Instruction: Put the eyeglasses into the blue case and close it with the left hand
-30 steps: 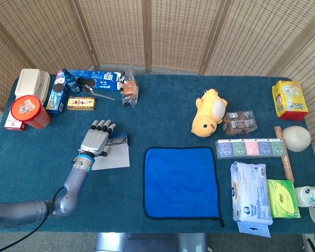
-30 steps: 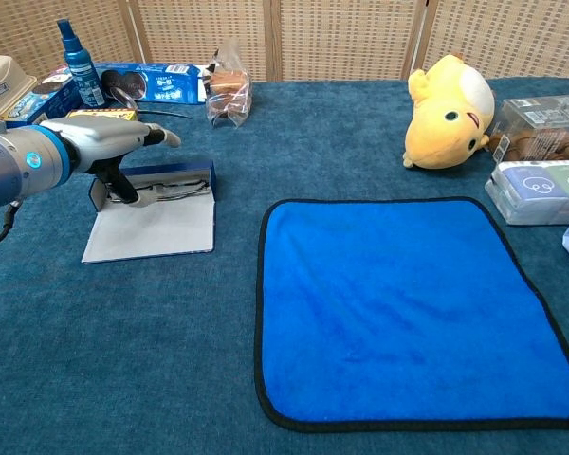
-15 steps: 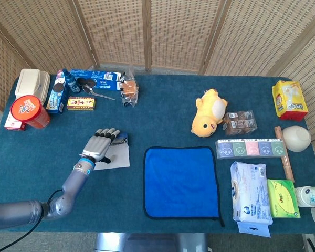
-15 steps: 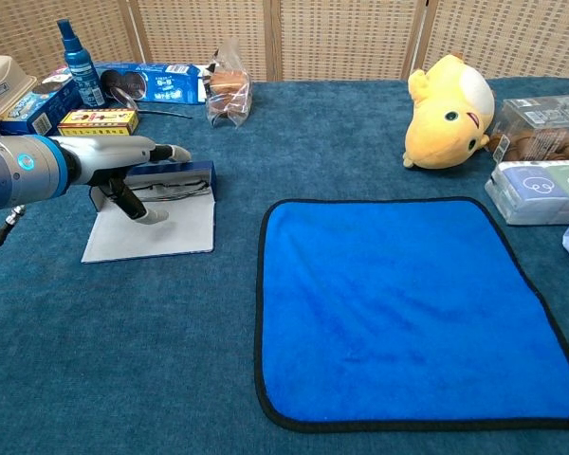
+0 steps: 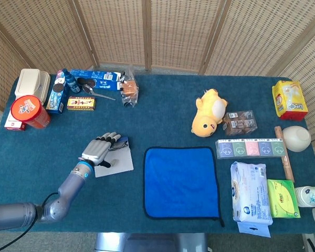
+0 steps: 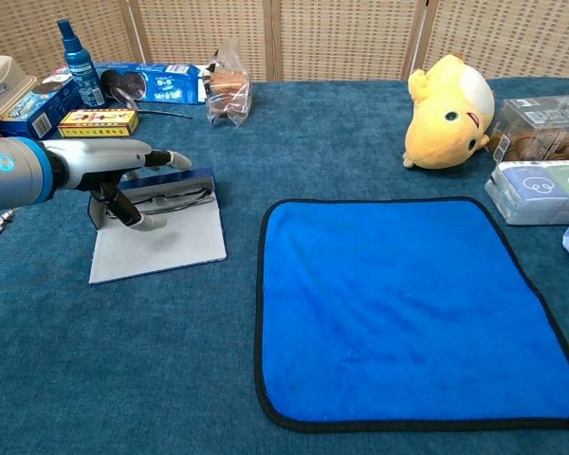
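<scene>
The blue case (image 6: 178, 178) lies open on the left of the table, its white lid flap (image 6: 159, 245) spread flat toward me. The eyeglasses (image 6: 177, 198) rest inside the case's tray. My left hand (image 6: 102, 163) hovers over the case's left end with its fingers stretched out above the tray, while the thumb touches the flap near the hinge and holds nothing. From the head view, the left hand (image 5: 100, 148) covers most of the case (image 5: 124, 140), and the flap (image 5: 118, 161) shows beside it. My right hand just shows at the right edge of the head view.
A blue cloth (image 6: 412, 308) lies right of the case. Cookie boxes (image 6: 166, 81), a spray bottle (image 6: 79, 57), a yellow box (image 6: 97, 120) and a bagged snack (image 6: 229, 90) stand behind it. A yellow plush (image 6: 449, 109) and packets (image 5: 249, 148) occupy the right side.
My left hand drew back toward me and its thumb came down onto the flap. The case and flap slid slightly right and turned a little.
</scene>
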`<state>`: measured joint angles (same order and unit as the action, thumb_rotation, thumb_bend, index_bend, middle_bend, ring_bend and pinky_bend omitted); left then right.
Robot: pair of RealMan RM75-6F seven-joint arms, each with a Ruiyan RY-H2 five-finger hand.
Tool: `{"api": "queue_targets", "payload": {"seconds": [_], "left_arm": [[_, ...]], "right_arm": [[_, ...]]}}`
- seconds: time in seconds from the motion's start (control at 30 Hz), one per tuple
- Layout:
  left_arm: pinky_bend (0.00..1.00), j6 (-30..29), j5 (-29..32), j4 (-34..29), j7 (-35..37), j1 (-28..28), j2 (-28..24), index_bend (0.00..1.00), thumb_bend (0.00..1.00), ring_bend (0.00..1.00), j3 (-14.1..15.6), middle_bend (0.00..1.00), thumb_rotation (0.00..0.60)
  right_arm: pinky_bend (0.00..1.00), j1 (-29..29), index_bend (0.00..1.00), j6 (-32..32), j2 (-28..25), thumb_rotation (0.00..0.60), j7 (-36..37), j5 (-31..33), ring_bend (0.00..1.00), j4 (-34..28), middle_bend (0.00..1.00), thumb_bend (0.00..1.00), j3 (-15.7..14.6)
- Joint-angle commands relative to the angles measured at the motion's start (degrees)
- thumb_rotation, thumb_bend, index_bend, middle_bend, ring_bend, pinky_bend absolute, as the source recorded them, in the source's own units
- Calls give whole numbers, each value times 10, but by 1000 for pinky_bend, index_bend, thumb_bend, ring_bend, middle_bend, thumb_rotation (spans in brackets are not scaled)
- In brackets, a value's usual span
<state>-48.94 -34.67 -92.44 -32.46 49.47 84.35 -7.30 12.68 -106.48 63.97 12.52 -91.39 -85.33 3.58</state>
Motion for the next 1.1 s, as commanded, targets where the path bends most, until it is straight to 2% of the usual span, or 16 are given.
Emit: {"api": "queue_targets", "payload": {"seconds": [0.03, 0.63, 0.83, 1.1], "left_arm": [[154, 5, -2, -7, 11, -1, -5, 0, 355, 0, 3, 0, 480], [138, 28, -13, 18, 32, 42, 29, 0, 354, 0, -5, 0, 476], [141, 34, -24, -3, 40, 45, 24, 0, 354, 0, 4, 0, 475], [143, 23, -60, -58, 67, 23, -9, 0, 354, 0, 28, 0, 472]], "right_arm": [[166, 0, 14, -1, 0, 577, 0, -1, 90, 0, 158, 279, 0], [167, 14, 9, -21, -6, 578, 1, -2, 90, -4, 158, 278, -1], [167, 18, 8, -26, -7, 576, 1, -4, 90, -5, 158, 279, -1], [167, 16, 8, -26, -8, 577, -4, -11, 90, -9, 158, 278, -1]]}}
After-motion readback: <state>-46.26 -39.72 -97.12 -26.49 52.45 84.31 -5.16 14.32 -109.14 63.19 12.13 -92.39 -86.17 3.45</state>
